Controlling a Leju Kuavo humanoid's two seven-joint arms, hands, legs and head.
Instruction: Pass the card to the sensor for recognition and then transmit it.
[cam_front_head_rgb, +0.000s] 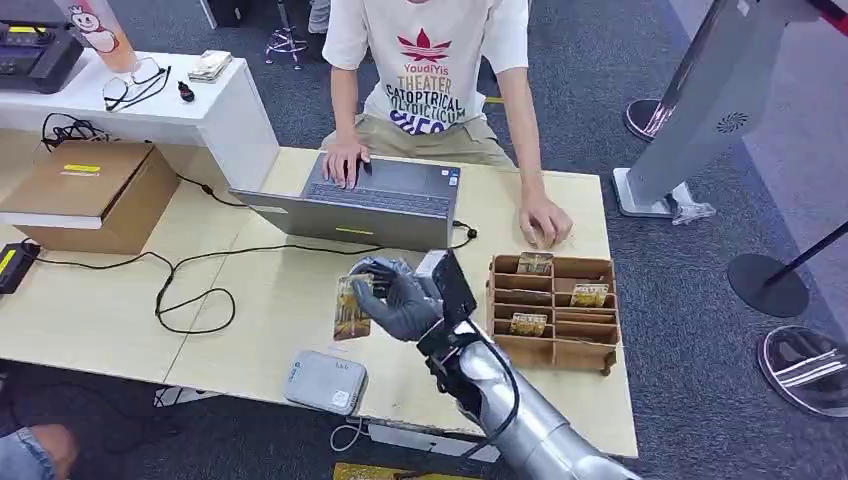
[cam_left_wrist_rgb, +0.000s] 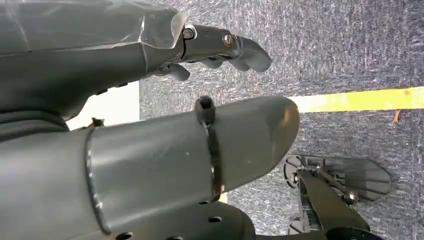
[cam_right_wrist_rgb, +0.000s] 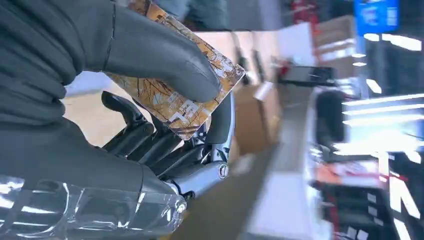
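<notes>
R hand (cam_front_head_rgb: 400, 300) holds card (cam_front_head_rgb: 352, 308) upright betw. thumb & fingers (cam_right_wrist_rgb: 150, 137), above bench (cam_front_head_rgb: 260, 300), near grey sensor (cam_front_head_rgb: 325, 382). L hand (cam_left_wrist_rgb: 150, 150) fingers (cam_left_wrist_rgb: 227, 47) apart, holding nothing.

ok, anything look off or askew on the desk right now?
Nothing stands out. The right hand holds the card upright above the table, the grey sensor box lies flat near the front edge, and the wooden card rack sits square.

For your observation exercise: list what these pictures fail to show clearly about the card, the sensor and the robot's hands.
- Card: print too small in the head view; the thumb covers part in the right wrist view.
- Grey sensor box: markings too small.
- Right wrist background: blurred.
- Left hand: its own cover hides most fingers.
</notes>
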